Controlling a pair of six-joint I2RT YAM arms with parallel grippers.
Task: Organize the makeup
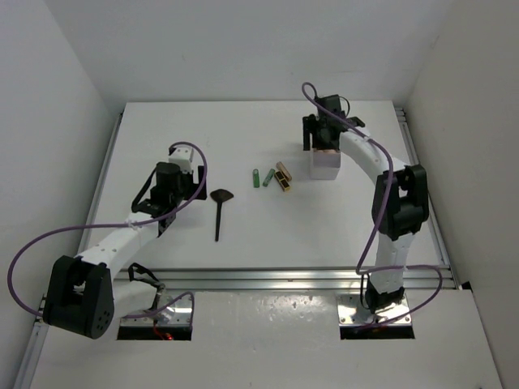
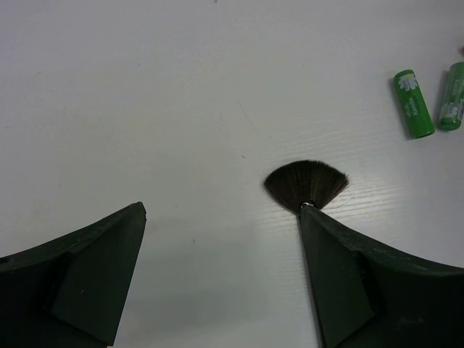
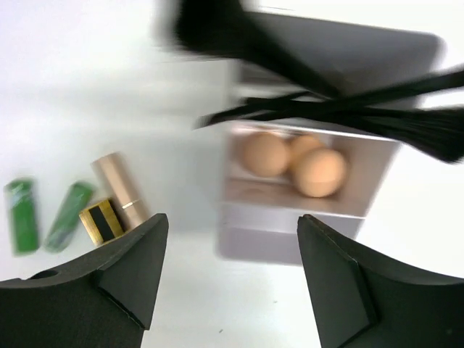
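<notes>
A black fan brush (image 1: 219,212) lies on the table with its bristle head (image 2: 306,185) just ahead of my left gripper (image 2: 221,210). That gripper is open and empty, and its right finger (image 2: 348,283) covers the brush handle. Two green tubes (image 2: 413,104), a tan tube (image 3: 119,185) and a black-gold tube (image 3: 101,221) lie side by side mid-table (image 1: 272,177). My right gripper (image 3: 232,232) is open and empty, hovering over the white box (image 3: 290,232). The box holds peach sponges (image 3: 319,170) in one compartment and black brushes (image 3: 326,94), blurred, behind them.
The white box (image 1: 325,168) stands at the back right of the table, under the right wrist (image 1: 322,134). White walls enclose the table on the left, back and right. An aluminium rail (image 1: 276,275) runs along the near edge.
</notes>
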